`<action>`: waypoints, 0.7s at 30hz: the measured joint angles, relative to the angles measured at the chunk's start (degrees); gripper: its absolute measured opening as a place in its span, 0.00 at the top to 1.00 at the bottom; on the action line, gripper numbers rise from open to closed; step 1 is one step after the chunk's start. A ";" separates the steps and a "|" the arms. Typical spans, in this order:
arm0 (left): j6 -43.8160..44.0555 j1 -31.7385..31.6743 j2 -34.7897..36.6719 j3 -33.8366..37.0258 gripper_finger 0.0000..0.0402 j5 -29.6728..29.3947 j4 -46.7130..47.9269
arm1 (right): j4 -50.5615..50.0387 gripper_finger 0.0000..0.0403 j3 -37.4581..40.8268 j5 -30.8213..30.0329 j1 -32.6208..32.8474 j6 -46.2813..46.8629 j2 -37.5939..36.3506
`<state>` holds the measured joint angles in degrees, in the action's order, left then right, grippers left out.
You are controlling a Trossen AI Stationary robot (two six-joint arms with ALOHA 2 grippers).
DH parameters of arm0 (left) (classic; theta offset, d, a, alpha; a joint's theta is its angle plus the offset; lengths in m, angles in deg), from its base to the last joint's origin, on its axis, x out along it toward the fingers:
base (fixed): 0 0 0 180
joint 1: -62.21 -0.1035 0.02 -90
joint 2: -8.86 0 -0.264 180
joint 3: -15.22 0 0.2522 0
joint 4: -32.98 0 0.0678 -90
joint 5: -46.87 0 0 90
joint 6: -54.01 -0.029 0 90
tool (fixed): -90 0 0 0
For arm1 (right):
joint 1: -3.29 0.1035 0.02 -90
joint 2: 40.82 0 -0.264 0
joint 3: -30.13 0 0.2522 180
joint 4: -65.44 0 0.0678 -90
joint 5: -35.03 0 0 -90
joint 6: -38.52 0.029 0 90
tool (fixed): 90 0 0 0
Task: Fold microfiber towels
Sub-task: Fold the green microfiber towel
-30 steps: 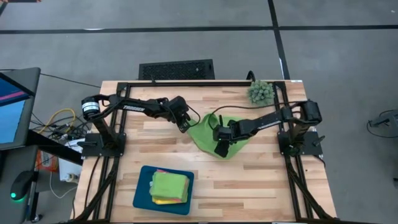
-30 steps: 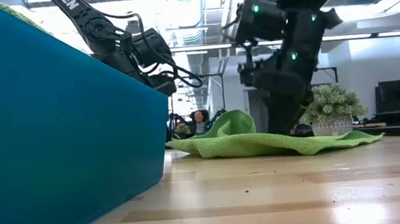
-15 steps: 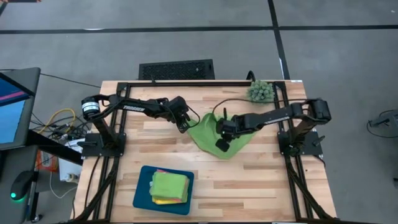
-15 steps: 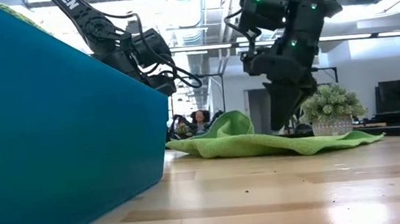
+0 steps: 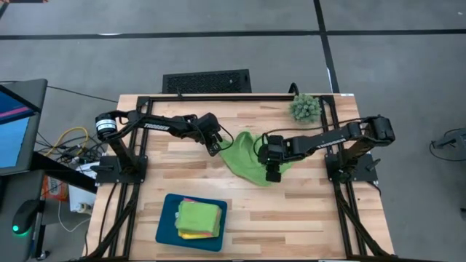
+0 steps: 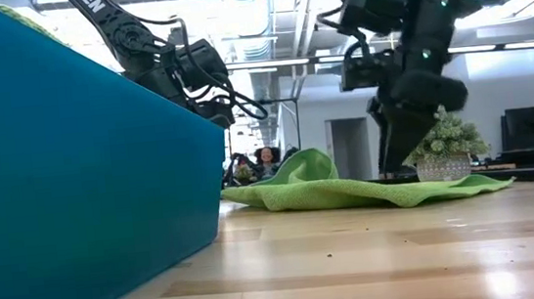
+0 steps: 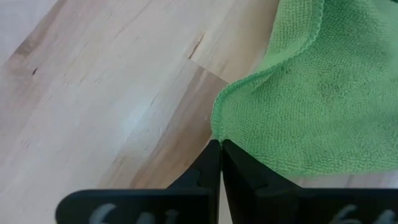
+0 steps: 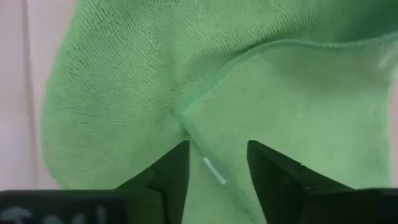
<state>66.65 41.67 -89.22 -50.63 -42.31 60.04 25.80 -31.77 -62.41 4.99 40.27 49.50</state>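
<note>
High view, lime green towel (image 5: 246, 156) rumpled, one corner raised

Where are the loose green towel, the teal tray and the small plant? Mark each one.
loose green towel (image 5: 244, 159), high view, on its flat middle.
teal tray (image 5: 167, 220), high view, on its bare left rim.
small plant (image 5: 304, 108), high view, on its spiky top.

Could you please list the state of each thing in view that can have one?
Loose green towel: spread limp on the table, one corner lifted.
Left pincer: shut on that towel's corner.
Right pincer: open, straddling a hemmed towel edge.
Folded towels: stacked in the tray.
Teal tray: holding the stack near the table's front.
Plant: upright at the far edge.
</note>
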 joint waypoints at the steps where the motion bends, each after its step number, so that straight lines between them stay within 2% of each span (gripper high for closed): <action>1: 0.02 -0.02 0.00 0.00 1.00 0.00 -0.02 | 1.32 0.54 0.64 -0.10 0.00 -1.57 0.00; 6: 0.00 0.00 0.00 0.00 1.00 0.00 -0.04 | 4.32 0.47 1.68 -1.84 -0.33 -4.69 0.00; 21: -0.02 -0.01 0.04 0.00 0.99 0.02 -0.23 | 8.54 0.52 4.68 -1.64 0.09 -6.46 0.00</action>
<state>66.63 41.67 -89.18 -50.63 -42.29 59.81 34.34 -27.09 -64.05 5.08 33.81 49.50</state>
